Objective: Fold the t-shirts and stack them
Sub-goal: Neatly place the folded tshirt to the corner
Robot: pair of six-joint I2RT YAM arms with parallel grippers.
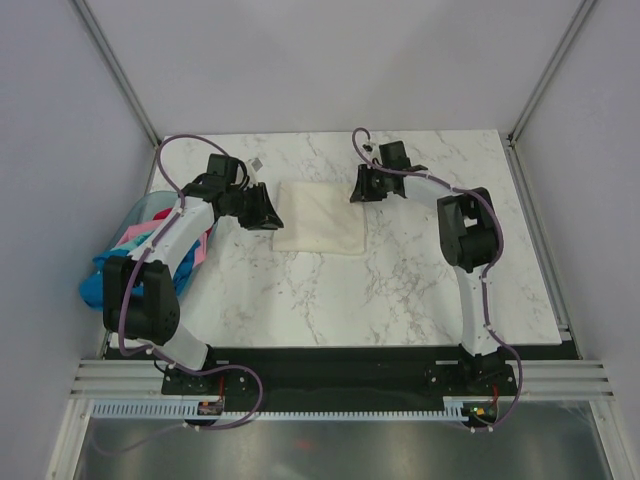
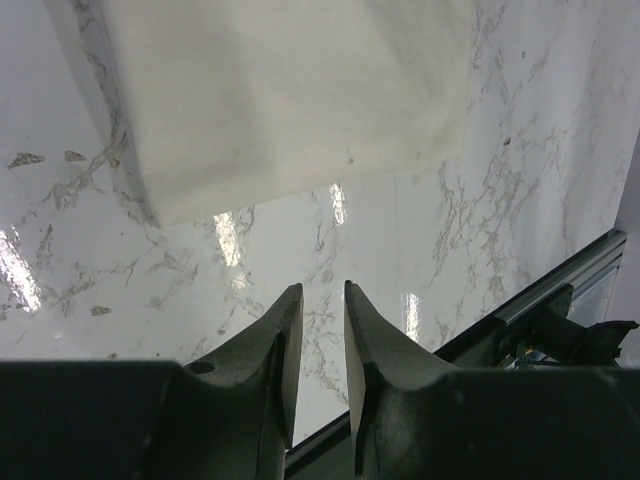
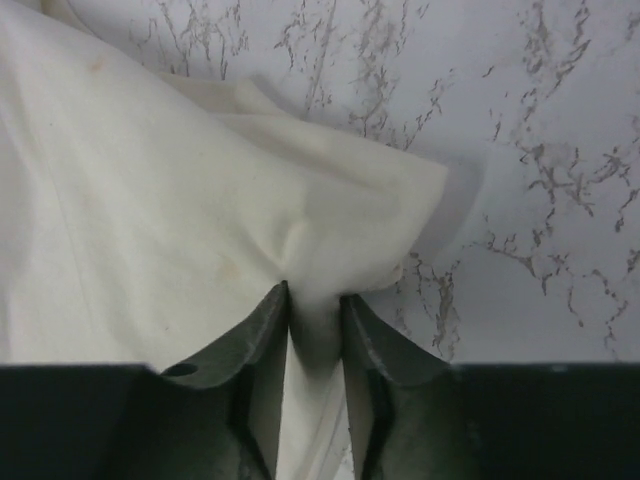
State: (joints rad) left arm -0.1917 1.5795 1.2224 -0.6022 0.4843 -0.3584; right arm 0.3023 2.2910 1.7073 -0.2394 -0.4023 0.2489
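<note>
**Right end effector [image 3: 315,292] pinches the cream-white t-shirt [image 3: 150,180] at its edge, mid-fold**

Closest to the lens in the right wrist view, the two dark fingers are drawn in on a pucker of cream cloth. The fabric bunches at the tips and runs down through the gap between them. The left end effector [image 2: 322,292] has its fingers narrowly spread with nothing between them. It hangs above bare tabletop [image 1: 400,290], apart from the shirt's near edge.

The shirt lies flat as a roughly square panel on the far middle of the tabletop, between the two arms. By its shape it looks partly folded already, so the step in hand is probably another fold or a straightening of the right side. The next move calls for the pinched edge to be lifted and carried across without dragging the whole panel. The left arm would need to come in and take or pin the opposite side.

Only the overhead view shows the heap of coloured t-shirts [image 1: 100,275] waiting at the left edge, beside the left arm. Only the right wrist view shows the grip itself.
</note>
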